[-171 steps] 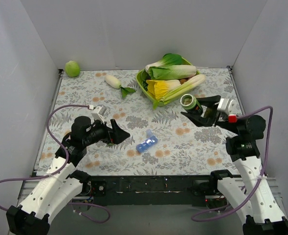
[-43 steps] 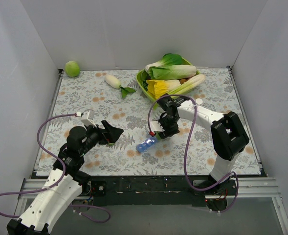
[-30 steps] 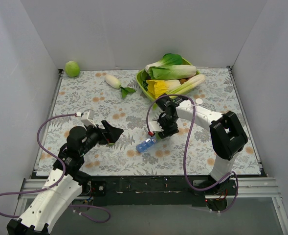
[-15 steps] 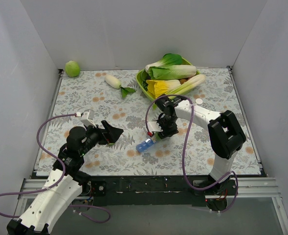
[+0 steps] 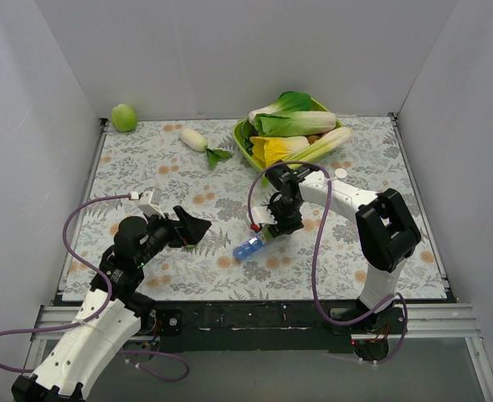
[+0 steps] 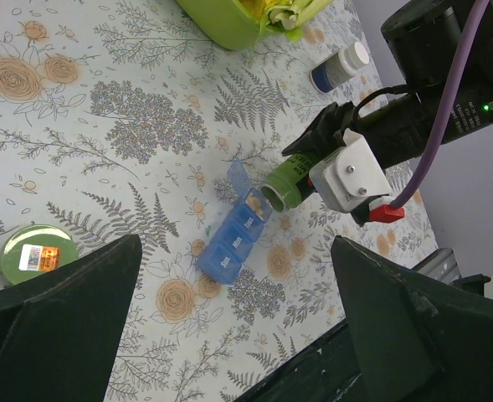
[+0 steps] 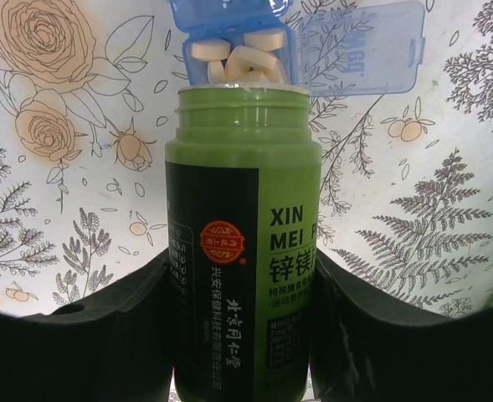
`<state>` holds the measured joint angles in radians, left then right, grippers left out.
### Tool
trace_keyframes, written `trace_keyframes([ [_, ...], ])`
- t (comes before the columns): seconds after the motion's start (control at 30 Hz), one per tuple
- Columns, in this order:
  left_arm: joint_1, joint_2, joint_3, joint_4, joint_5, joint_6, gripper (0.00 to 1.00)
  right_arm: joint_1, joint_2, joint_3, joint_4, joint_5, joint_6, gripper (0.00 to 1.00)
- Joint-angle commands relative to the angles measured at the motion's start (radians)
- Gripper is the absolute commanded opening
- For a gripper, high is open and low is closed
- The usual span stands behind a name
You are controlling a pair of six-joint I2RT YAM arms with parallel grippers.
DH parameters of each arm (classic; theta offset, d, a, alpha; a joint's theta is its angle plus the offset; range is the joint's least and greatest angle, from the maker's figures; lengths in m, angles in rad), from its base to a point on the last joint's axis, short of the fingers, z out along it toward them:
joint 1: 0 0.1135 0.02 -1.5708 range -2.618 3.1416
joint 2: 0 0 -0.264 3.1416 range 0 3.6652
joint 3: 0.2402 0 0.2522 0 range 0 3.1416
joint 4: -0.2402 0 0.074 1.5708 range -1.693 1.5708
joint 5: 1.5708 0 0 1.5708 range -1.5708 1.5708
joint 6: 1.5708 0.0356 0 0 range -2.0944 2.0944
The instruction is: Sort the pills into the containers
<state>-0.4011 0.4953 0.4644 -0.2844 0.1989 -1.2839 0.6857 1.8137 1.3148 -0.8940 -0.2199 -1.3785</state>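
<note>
The blue strip pill box (image 5: 250,248) lies mid-table, with one end compartment's lid open (image 7: 363,50). Several white pills (image 7: 238,59) lie in that open compartment. My right gripper (image 5: 277,219) is shut on a green pill bottle (image 7: 242,251), which is tipped so its open mouth sits at the open compartment. The bottle (image 6: 290,182) and the pill box (image 6: 233,239) also show in the left wrist view. My left gripper (image 5: 197,228) is open and empty, hovering left of the pill box and apart from it.
A lime-green bowl (image 5: 244,144) of vegetables stands at the back. A white radish (image 5: 194,139) and a green ball-shaped thing (image 5: 124,117) lie at the back left. A white-capped bottle (image 6: 338,67) stands right of the bowl. The green bottle lid (image 6: 34,254) lies near the left arm.
The right arm brought the green bottle from the right side over to the pill box and tipped it there. In the last second it edged slightly left. The left arm barely moved.
</note>
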Motion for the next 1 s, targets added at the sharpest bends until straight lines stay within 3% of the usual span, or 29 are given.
trace_keyframes([
  [0.0,0.004,-0.008,-0.009,0.008,0.008,0.003,0.98,-0.005,-0.008,0.011,0.01,-0.039,0.015,0.09],
  [0.33,0.004,0.052,0.01,-0.012,0.005,-0.023,0.98,-0.037,-0.068,-0.011,0.052,-0.194,0.044,0.08],
  [0.63,0.004,0.273,0.137,-0.246,-0.142,-0.164,0.98,-0.086,-0.235,-0.089,0.188,-0.554,0.192,0.08],
  [0.77,0.005,0.4,0.195,-0.355,-0.185,-0.241,0.98,-0.089,-0.381,-0.204,0.471,-0.763,0.488,0.08],
  [0.8,0.005,0.428,0.212,-0.366,-0.187,-0.255,0.98,-0.087,-0.452,-0.235,0.645,-0.789,0.568,0.08],
  [0.83,0.005,0.472,0.22,-0.387,-0.187,-0.274,0.98,-0.087,-0.488,-0.315,0.772,-0.811,0.777,0.08],
  [0.87,0.004,0.497,0.226,-0.394,-0.223,-0.284,0.98,-0.087,-0.523,-0.359,0.891,-0.826,0.885,0.08],
  [0.9,0.005,0.52,0.233,-0.401,-0.23,-0.291,0.98,-0.087,-0.587,-0.411,1.181,-0.825,1.011,0.09],
  [0.93,0.004,0.572,0.252,-0.421,-0.239,-0.299,0.98,-0.087,-0.612,-0.452,1.29,-0.819,1.188,0.09],
  [0.97,0.004,0.597,0.264,-0.43,-0.248,-0.307,0.98,-0.086,-0.635,-0.506,1.364,-0.791,1.261,0.09],
])
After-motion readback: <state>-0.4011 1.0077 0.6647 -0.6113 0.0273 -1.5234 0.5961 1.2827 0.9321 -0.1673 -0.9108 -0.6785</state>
